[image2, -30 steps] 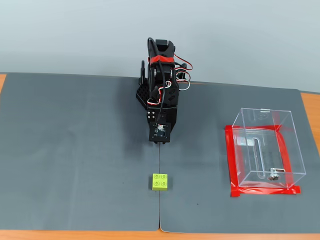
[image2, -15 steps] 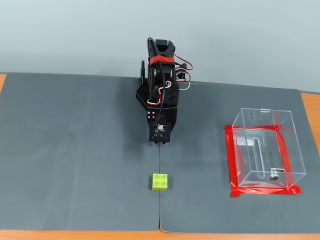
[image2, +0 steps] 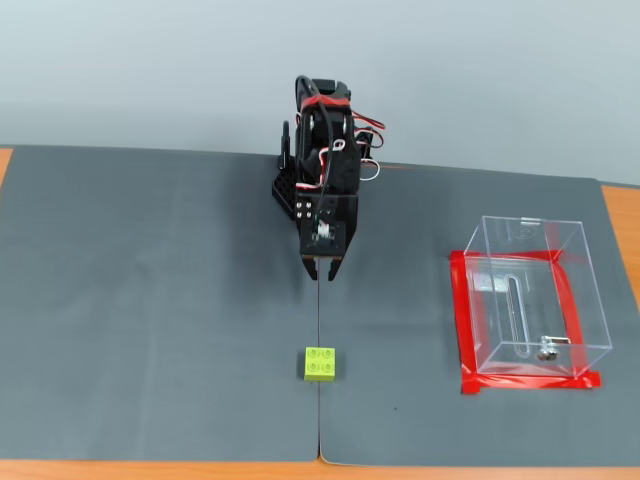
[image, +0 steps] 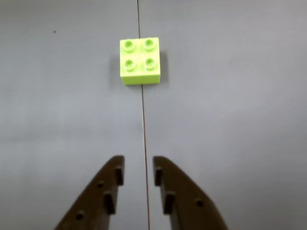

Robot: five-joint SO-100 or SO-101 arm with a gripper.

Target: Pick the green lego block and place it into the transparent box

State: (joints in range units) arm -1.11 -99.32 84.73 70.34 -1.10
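Note:
The green lego block (image: 140, 61) is a small lime 2x2 brick with four studs, lying on the grey mat's seam ahead of my fingers in the wrist view. It sits near the mat's front edge in the fixed view (image2: 320, 363). My gripper (image: 138, 165) hangs above the mat well short of the block, open by a narrow gap with nothing between its fingers. The fixed view shows the gripper (image2: 325, 274) pointing down, behind the block. The transparent box (image2: 530, 300) stands on the right, its base edged with red tape.
Two grey mats (image2: 150, 300) meet at a seam (image2: 319, 420) running under the block. Orange table edge (image2: 160, 470) shows along the front and sides. The arm's base (image2: 300, 190) stands at the back centre.
The arm has risen a little from its tucked pose. The gripper has tilted and moved up, and its tip is now no nearer the block. Block and box have not moved.

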